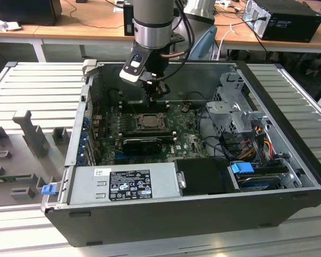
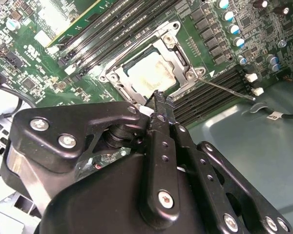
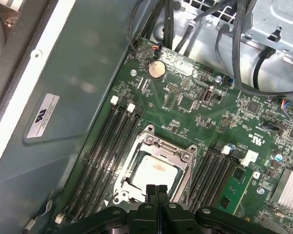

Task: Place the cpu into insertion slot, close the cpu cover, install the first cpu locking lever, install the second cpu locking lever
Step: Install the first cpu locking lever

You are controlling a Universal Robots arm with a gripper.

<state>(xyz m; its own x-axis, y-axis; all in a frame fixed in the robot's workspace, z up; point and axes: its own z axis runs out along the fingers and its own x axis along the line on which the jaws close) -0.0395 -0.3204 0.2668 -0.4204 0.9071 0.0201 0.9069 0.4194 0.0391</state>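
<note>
Ribbed grey metal worktable (image 1: 43, 80), behind it a long wooden desk (image 1: 91, 24) with a black box (image 1: 289, 19).

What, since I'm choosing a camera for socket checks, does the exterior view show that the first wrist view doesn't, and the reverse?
Exterior view: the open computer case, its power supply, the arm above. First wrist view: the coin cell battery, white memory slot latches. Both: the cpu in the insertion slot under the cpu cover, the gripper at its edge.
</note>
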